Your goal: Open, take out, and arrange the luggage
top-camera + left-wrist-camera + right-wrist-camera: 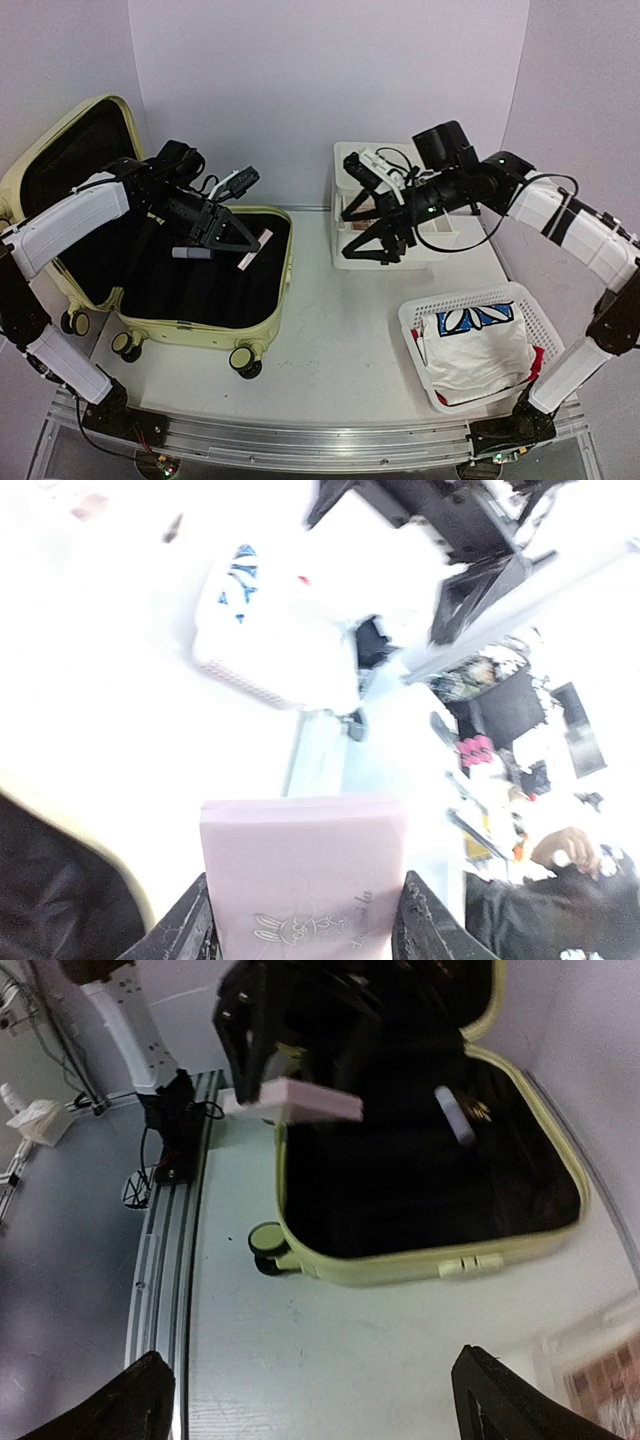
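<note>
The pale yellow-green luggage (262, 330) lies open at the left, lid (40, 160) up against the wall, black lining showing. It also shows in the right wrist view (400, 1260). My left gripper (240, 243) is shut on a flat pink box (257, 248) and holds it above the right side of the open shell. In the left wrist view the pink box (300, 870) sits between the fingers (190, 925). In the right wrist view, the box (305, 1100) hangs over the suitcase. My right gripper (346, 238) is open and empty, above the table, facing the suitcase.
A small white tube (455, 1115) lies in the suitcase lining. A white drawer box (450, 238) stands at the back behind my right gripper. A white mesh basket (412, 322) holding a white printed cloth (480, 345) sits front right. The table's metal rail (300, 445) runs along the near edge.
</note>
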You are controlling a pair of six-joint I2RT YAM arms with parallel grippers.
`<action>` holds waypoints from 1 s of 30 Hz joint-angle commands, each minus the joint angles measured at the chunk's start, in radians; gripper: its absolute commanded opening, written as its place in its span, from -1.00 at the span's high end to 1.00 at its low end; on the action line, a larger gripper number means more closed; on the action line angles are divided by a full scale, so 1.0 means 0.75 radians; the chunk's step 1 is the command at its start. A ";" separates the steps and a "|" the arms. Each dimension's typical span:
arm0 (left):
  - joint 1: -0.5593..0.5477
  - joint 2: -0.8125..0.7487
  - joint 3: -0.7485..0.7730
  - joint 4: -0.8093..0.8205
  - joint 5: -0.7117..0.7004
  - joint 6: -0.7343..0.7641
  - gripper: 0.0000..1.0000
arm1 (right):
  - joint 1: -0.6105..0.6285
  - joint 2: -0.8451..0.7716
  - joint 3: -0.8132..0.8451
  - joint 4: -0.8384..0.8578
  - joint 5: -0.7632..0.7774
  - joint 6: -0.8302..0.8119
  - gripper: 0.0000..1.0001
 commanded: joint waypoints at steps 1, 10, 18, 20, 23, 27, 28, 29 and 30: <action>-0.006 -0.041 -0.023 0.033 0.304 0.094 0.17 | 0.079 0.176 0.194 0.150 -0.255 -0.353 -0.97; -0.043 0.023 -0.067 0.033 0.423 0.116 0.24 | 0.146 0.466 0.419 0.202 -0.468 -0.609 -0.87; -0.062 0.080 -0.075 0.034 0.457 0.124 0.25 | 0.185 0.581 0.512 0.202 -0.567 -0.629 -0.67; -0.062 0.090 -0.076 0.033 0.460 0.124 0.25 | 0.193 0.594 0.515 0.202 -0.591 -0.628 -0.64; -0.065 0.097 -0.076 0.032 0.477 0.127 0.26 | 0.208 0.604 0.512 0.202 -0.595 -0.648 -0.49; -0.064 0.104 -0.076 0.031 0.489 0.129 0.26 | 0.218 0.609 0.498 0.202 -0.590 -0.663 -0.32; -0.066 0.107 -0.076 0.031 0.492 0.127 0.26 | 0.220 0.613 0.500 0.202 -0.593 -0.663 -0.29; -0.066 0.109 -0.076 0.030 0.497 0.127 0.26 | 0.221 0.616 0.502 0.202 -0.594 -0.666 -0.24; -0.066 0.114 -0.073 0.029 0.499 0.126 0.26 | 0.221 0.616 0.503 0.202 -0.595 -0.670 -0.21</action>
